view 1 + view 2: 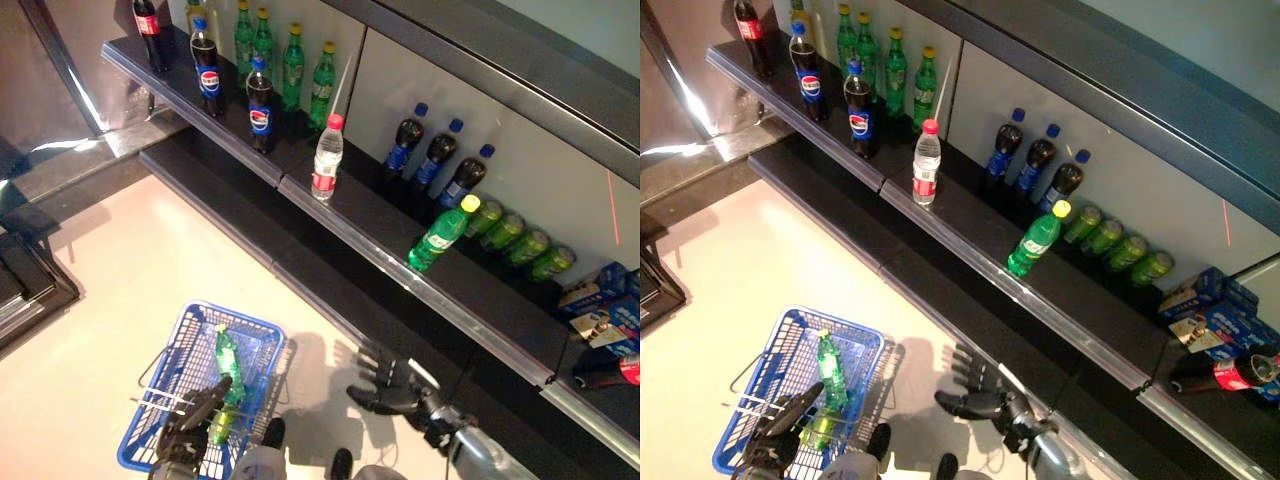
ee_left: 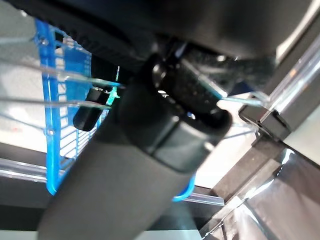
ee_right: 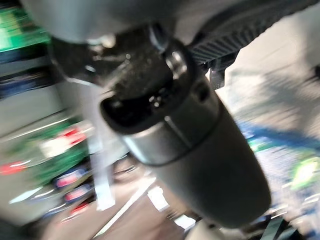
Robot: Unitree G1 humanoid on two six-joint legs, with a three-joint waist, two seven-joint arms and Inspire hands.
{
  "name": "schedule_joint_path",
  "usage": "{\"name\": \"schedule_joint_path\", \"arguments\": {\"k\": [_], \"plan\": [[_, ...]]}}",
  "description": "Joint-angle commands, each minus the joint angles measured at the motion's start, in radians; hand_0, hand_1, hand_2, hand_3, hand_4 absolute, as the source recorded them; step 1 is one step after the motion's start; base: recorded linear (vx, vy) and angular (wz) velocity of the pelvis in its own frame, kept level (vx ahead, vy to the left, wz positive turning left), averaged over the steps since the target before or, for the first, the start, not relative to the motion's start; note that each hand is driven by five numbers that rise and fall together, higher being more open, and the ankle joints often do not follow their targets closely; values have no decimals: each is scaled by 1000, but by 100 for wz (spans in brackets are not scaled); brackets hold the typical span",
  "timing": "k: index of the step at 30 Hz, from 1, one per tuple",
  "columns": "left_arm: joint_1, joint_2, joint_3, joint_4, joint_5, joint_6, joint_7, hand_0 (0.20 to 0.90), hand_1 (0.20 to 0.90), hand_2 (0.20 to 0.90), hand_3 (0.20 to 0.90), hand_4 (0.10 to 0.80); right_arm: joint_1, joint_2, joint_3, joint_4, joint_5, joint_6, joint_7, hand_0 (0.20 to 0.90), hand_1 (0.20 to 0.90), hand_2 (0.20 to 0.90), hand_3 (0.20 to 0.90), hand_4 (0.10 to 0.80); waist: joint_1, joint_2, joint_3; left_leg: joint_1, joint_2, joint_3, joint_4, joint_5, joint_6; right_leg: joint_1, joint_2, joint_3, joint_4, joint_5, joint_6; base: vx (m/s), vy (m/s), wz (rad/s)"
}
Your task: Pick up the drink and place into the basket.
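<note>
Robot hand (image 1: pixel 390 385), plastic bottle (image 1: pixel 228 358), wire-mesh basket (image 1: pixel 170 370)

Bottle (image 1: pixel 228 358) inside the basket (image 1: pixel 258 330) hanging from the left hand, shelf (image 1: pixel 400 240) of drinks beyond it.

No print can be read off any label. Labels are visible but too small to make out: red-white-blue round labels on the dark cola bottles (image 1: pixel 259 105) at upper left of the shelf (image 1: pixel 400 262), a red band on the clear water bottle (image 1: pixel 326 158), a white patch on the tilted green bottle (image 1: pixel 441 235), and printing on the blue boxes (image 1: pixel 607 302) at right.
</note>
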Motion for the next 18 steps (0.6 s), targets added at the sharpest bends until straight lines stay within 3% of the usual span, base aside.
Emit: {"name": "schedule_joint_path", "arguments": {"k": [1, 3, 6, 8, 11, 12, 15, 16, 18], "plan": [[9, 14, 41, -51, -32, -226, -33, 300, 300, 300, 200, 100, -13, -44, 2, 77, -94, -94, -90, 900, 900, 900, 900, 800, 21, 106, -111, -16, 60, 29, 2, 0, -77, -49, 26, -40, 29, 37, 1, -81, -24, 4], [-3, -3, 48, -23, -89, -202, -23, 300, 300, 300, 200, 100, -13, -29, -9, 149, -93, -92, -144, 900, 900, 900, 900, 800, 21, 122, -99, -53, 63, 74, 16, 12, -87, -53, 18, -78, 32, 35, -5, -110, 42, 9], [-25, -27, 43, 8, -119, -156, 4, 300, 300, 300, 200, 100, 13, -24, -53, 190, -91, -92, -213, 900, 900, 900, 900, 800, -17, 125, -88, -73, 82, 244, 81, -5, -104, -46, -9, -155, 46, 35, -11, -83, 173, 58], [-22, -46, 28, 28, -119, -170, 40, 300, 300, 300, 200, 100, 22, -28, -80, 231, -63, -97, -220, 900, 900, 900, 900, 800, -30, 114, -86, -68, 100, 246, 100, -14, -109, -49, -28, -158, 49, 46, -9, -15, 303, 103], [-2, -82, 42, 92, -174, -206, 65, 300, 300, 300, 200, 100, 3, -27, -121, 364, -73, -141, -188, 900, 900, 900, 900, 800, -41, 109, -95, -23, 136, 211, 76, -19, -109, -63, -44, -106, 42, 55, -4, 49, 428, 43], [-11, -86, 46, 123, -178, -215, 74, 300, 300, 300, 200, 100, -8, -17, -154, 447, -56, -157, -172, 900, 900, 900, 900, 800, -54, 108, -99, -7, 168, 252, 77, -19, -115, -66, -58, -96, 42, 58, 1, 44, 379, 32], [-47, -85, 34, 158, -143, -209, 93, 300, 300, 300, 200, 100, -31, 1, -198, 578, -21, -167, -138, 900, 900, 900, 900, 800, -67, 110, -101, 16, 197, 316, 90, -33, -120, -55, -88, -106, 45, 68, 19, 122, 475, 26], [-64, -83, 26, 167, -75, -198, 97, 300, 300, 300, 200, 100, -45, 19, -228, 640, 8, -141, -131, 900, 900, 900, 900, 800, -66, 106, -90, 17, 174, 329, 160, -83, -106, -47, -129, -99, 67, 76, 46, 204, 502, 16], [-72, -73, 18, 162, -32, -188, 98, 300, 300, 300, 200, 100, -44, 31, -250, 666, 18, -139, -133, 900, 900, 900, 900, 800, -61, 102, -80, 4, 156, 327, 213, -109, -94, -40, -159, -83, 92, 83, 69, 174, 449, 17]]}}
